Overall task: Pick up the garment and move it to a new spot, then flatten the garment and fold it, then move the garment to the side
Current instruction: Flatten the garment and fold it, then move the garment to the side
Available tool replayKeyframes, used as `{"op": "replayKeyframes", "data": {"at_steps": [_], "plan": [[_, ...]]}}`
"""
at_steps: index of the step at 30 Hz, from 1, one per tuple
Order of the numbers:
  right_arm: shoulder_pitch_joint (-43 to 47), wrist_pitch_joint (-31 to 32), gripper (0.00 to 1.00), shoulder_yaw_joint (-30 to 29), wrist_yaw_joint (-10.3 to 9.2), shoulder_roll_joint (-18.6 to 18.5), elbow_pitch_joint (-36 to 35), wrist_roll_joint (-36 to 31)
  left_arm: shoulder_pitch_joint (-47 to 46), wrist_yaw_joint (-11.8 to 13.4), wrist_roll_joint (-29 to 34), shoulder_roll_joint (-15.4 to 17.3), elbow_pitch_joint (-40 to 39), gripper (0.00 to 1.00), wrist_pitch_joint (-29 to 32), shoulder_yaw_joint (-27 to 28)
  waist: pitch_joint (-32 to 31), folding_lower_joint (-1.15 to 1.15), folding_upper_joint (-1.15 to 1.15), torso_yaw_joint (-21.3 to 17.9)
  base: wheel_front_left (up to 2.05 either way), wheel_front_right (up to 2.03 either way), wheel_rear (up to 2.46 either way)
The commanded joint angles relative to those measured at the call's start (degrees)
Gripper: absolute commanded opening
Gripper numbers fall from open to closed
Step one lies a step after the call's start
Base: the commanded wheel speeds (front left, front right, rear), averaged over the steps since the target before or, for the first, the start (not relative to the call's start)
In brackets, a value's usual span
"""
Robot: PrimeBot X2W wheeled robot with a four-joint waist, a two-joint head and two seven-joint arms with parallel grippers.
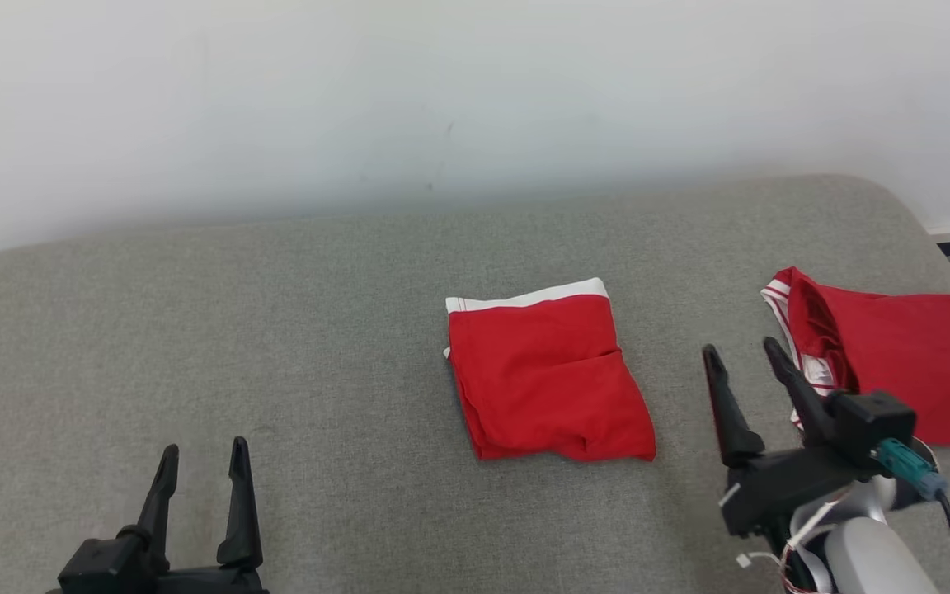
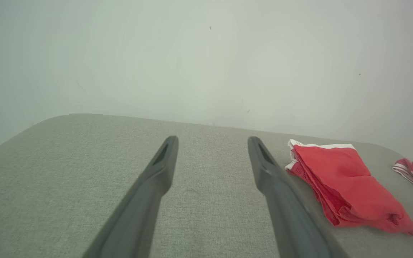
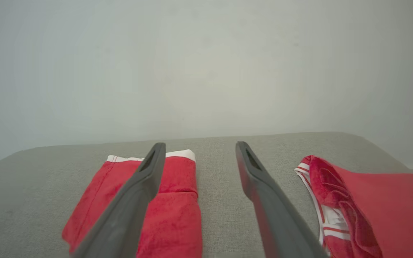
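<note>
Right claw (image 1: 740, 348) gapes wide and empty over the grey cushion (image 1: 277, 330). The folded garment (image 1: 545, 371) lies near on its left, not touching; a rumpled garment (image 1: 912, 363) sits just right. Left claw (image 1: 203, 445), also open and empty, stands well apart.

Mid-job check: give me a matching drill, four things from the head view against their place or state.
1. folded garment
2. second garment
3. left gripper
4. right gripper

a. open, between the two garments
b. far right, striped trim
c. middle of the grey surface
d. open, lower left, over bare fabric

Pairs: 1-c, 2-b, 3-d, 4-a
</note>
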Motion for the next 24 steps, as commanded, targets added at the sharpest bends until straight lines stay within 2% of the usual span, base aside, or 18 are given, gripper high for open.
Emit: {"op": "replayKeyframes", "data": {"at_steps": [1,7,13,24], "plan": [[1.0,-0.4,1.0,-0.7,-0.16,-0.7,0.2,0.4,-0.6,-0.1,1.0,0.1,0.2,1.0,-0.1,0.3,-0.6,0.0,0.0,-0.5,0.0,0.0,0.0],[2.8,-3.2,1.0,-1.3,-0.16,-3.9,2.8,0.5,1.0,-0.8,2.8,0.1,1.9,1.0,-0.1,0.7,-1.7,0.0,0.0,-0.2,0.0,0.0,0.0],[3.8,-5.0,1.0,-0.6,-0.16,-5.2,5.8,0.8,2.5,-1.3,2.7,0.1,3.1,1.0,0.0,0.9,-2.5,0.0,0.0,0.6,0.0,0.0,0.0],[3.9,-6.1,1.0,1.7,-0.16,-5.2,8.0,1.6,4.2,-1.4,2.4,0.1,3.7,1.0,0.0,2.0,-3.0,0.0,0.0,1.2,0.0,0.0,0.0]]}}
